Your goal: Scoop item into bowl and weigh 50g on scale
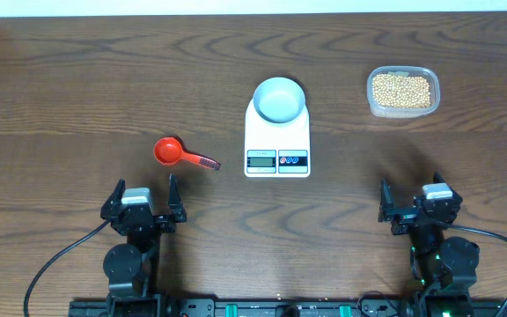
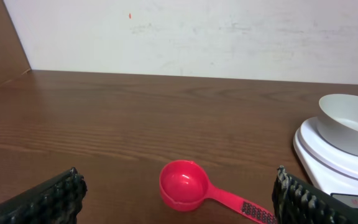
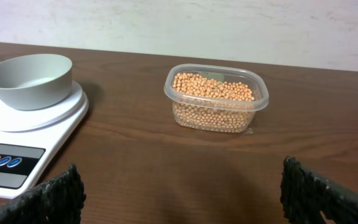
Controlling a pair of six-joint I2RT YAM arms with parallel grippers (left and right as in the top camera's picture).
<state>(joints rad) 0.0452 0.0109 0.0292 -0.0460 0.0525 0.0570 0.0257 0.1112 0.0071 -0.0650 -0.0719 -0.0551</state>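
- One bowl [image 1: 279, 99] sits on the 12 o'clock end of the one scale [image 1: 276, 137].
- One clear tub [image 1: 373, 104] of beans [image 1: 401, 90], too many to count, lies at 2 o'clock from the scale.
- One red scoop [image 1: 168, 151] lies at 9 o'clock.
- Two grippers: the left gripper [image 1: 144, 187] at 7 o'clock and the right gripper [image 1: 410, 190] at 5 o'clock, both spread wide and gripping nothing.

Top-down, the white scale [image 1: 277, 139] sits mid-table with the blue-grey bowl [image 1: 279, 99] on its 12 o'clock end and the display at 6 o'clock. The red scoop [image 1: 176, 153] lies at the scale's 9 o'clock, handle pointing to about 4 o'clock, and the clear tub [image 1: 370, 93] of beans [image 1: 401, 91] is off at 2 o'clock. Left gripper [image 1: 144, 188] at 7 o'clock and right gripper [image 1: 410, 190] at 5 o'clock both have jaws spread wide.
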